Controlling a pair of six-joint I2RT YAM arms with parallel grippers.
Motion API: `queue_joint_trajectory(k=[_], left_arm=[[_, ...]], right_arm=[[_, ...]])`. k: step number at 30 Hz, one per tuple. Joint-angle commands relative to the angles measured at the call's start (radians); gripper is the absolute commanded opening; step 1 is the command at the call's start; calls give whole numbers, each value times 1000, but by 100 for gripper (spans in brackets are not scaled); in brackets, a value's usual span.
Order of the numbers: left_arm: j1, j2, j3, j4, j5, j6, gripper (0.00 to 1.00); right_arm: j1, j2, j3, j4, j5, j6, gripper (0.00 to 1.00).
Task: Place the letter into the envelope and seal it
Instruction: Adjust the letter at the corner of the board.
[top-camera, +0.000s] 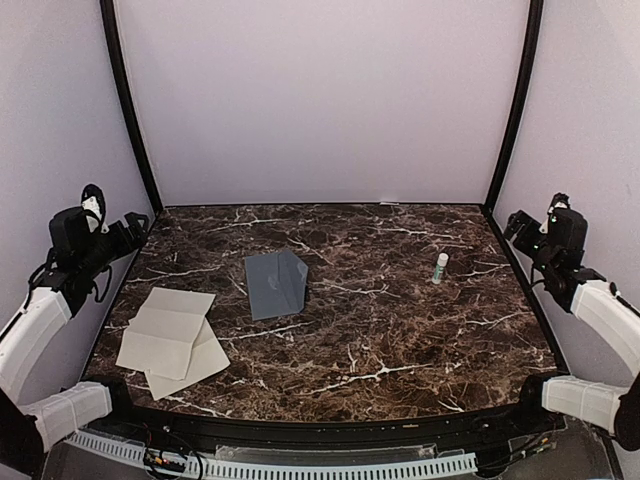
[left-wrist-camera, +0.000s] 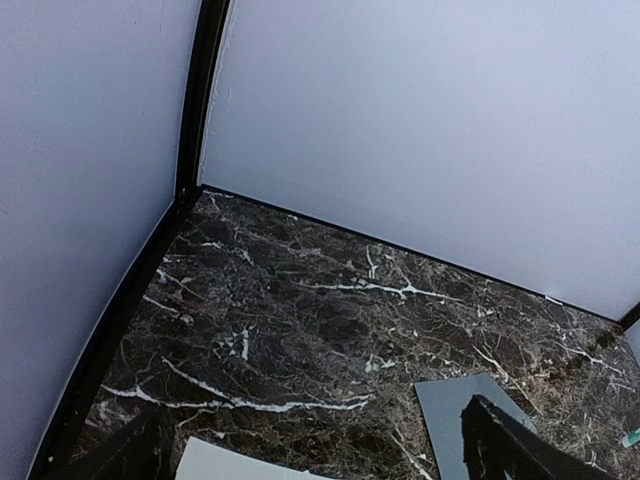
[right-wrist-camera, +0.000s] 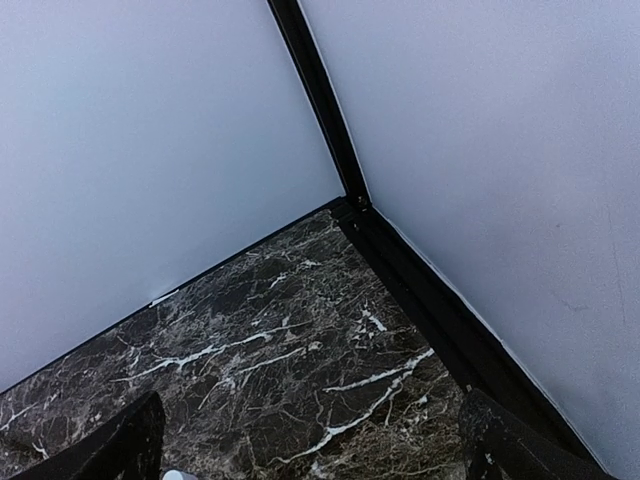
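Opening state of the task. The letter lies flat at the near-left of the marble table, its cream layers overlapping; we cannot tell whether they are one creased sheet or two. The envelope rests well apart from it, toward the middle of the table, its pointed flap on the right side. We cannot judge how far that flap stands open. A small glue stick stands upright at the far right, apart from both.

We judge that no step is yet done, since paper and envelope are separate and neither is held. The left gripper hangs raised at the left wall, and the right gripper mirrors it at the right wall. Both wrist views show the fingers spread wide with nothing between them.

The next move, as we read it, falls to the left arm, which must descend onto the letter. Flat paper on a hard surface offers little to pinch, so we expect an edge or a raised crease to be needed.

The letter's left edge sits close to the wall, leaving little room on that side. Bare table lies between the letter and the envelope, and across the right half.
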Motion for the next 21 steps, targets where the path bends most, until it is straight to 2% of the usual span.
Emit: queue_joint_trajectory(k=[1, 7, 12, 15, 21], left_arm=[[0, 21, 47, -124, -7, 25, 99], [0, 73, 106, -247, -50, 97, 99], [15, 136, 105, -339, -98, 68, 99], [75, 171, 66, -328, 56, 22, 99], [240, 171, -83, -184, 326, -118, 99]], right_arm=[[-8, 3, -7, 7, -42, 64, 99], [-9, 26, 13, 6, -164, 24, 99], [-9, 0, 18, -12, -205, 5, 99], [-9, -14, 17, -7, -305, -32, 99], [-8, -15, 26, -24, -459, -69, 99]])
